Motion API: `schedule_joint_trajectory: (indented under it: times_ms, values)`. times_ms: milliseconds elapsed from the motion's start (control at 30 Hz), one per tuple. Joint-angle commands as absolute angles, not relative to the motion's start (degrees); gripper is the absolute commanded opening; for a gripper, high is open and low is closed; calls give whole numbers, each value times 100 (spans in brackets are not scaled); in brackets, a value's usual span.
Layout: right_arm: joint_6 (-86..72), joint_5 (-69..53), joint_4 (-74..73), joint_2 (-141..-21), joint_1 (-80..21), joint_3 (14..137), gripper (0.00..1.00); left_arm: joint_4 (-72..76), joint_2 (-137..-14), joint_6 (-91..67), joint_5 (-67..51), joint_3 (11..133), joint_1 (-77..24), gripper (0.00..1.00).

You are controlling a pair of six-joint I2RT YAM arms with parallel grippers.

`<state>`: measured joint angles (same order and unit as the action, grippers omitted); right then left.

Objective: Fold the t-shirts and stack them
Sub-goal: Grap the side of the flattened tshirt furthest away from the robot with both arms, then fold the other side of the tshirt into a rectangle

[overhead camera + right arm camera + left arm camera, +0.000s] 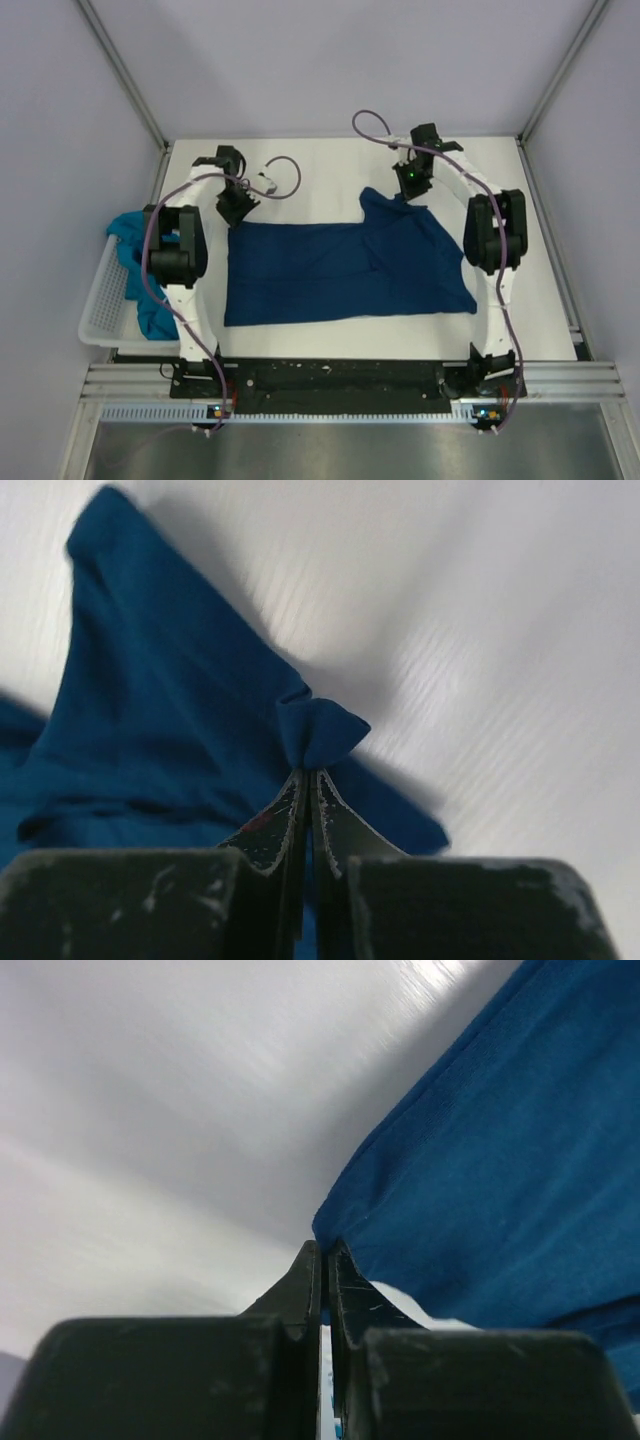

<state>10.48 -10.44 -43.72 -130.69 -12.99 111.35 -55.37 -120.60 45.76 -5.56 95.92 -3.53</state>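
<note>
Navy t-shirt (340, 270) pinched by L gripper (322, 1250), R gripper (305, 772), arms extended.

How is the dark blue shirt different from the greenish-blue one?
The dark blue shirt lies spread on the table; the teal shirt is bunched in the basket. The dark blue shirt is darker; the teal shirt brighter. Both are soft cloth shirts.

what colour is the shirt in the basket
The shirt is teal; it shows best in the top external view.
</note>
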Motion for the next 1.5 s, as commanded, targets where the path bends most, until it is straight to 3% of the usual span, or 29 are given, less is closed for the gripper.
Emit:
schedule_joint_trajectory:
  times_ms: [0, 267, 467, 733, 1067, 1333, 1467]
  values:
    - [950, -1248, -3991, -11359, -1318, 10093, 0, -4966, -10970, 4684, -659, 9028, -387, 0]
    - [931, -1116, -3849, -9319, -1318, 8124, 0, -4825, -10082, 5027, -615, 8131, -404, 0]
    - [1862, -757, -4218, -7912, -1327, 6875, 0, -4781, -9502, 5370, -589, 7664, -404, 0]
    - [2574, -817, -4447, -6803, -1345, 5846, 0, -4896, -9053, 5748, -642, 7111, -404, 0]
    - [2786, -756, -4333, -7355, -1503, 5274, 0, -4913, -8824, 5950, -668, 5969, -413, 0]
    - [2698, -686, -4430, -8112, -1608, 5212, 0, -5009, -9228, 5985, -457, 5915, -413, 0]
    - [2680, -642, -4552, -8253, -1617, 5212, 6, -5010, -9246, 6056, -352, 5968, -413, 17]
